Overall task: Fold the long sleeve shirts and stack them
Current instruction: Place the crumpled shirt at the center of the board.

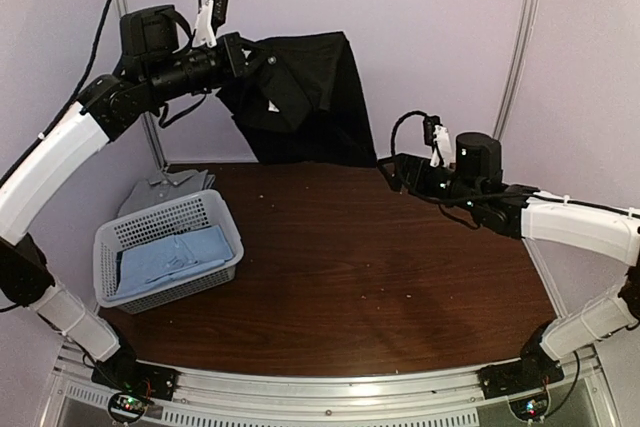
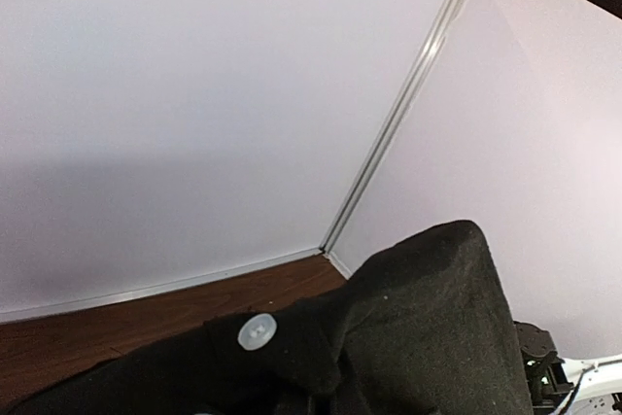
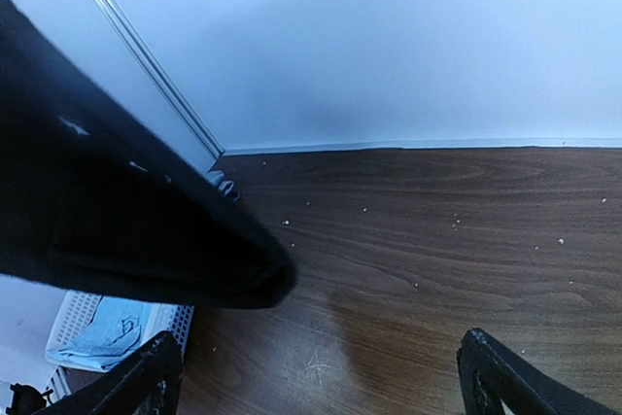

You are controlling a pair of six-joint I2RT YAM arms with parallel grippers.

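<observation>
A large black long sleeve shirt (image 1: 300,97) hangs in the air at the back of the table, its lower edge down by the wood. My left gripper (image 1: 245,52) is raised high and shut on its top edge. In the left wrist view the black shirt (image 2: 428,337) covers my fingertips, and a white button (image 2: 257,331) shows on it. My right gripper (image 1: 395,172) stands open and empty, low beside the hanging shirt's right edge. In the right wrist view its fingers (image 3: 146,376) are wide apart, with the black shirt (image 3: 117,230) at the upper left. A light blue shirt (image 1: 175,257) lies in the basket. A greyish shirt (image 1: 165,187) lies behind it.
A white lattice basket (image 1: 115,232) sits at the table's left side, also seen in the right wrist view as the basket (image 3: 73,313). Pale walls close the table off at the back and both sides. The brown tabletop (image 1: 370,267) has small white specks.
</observation>
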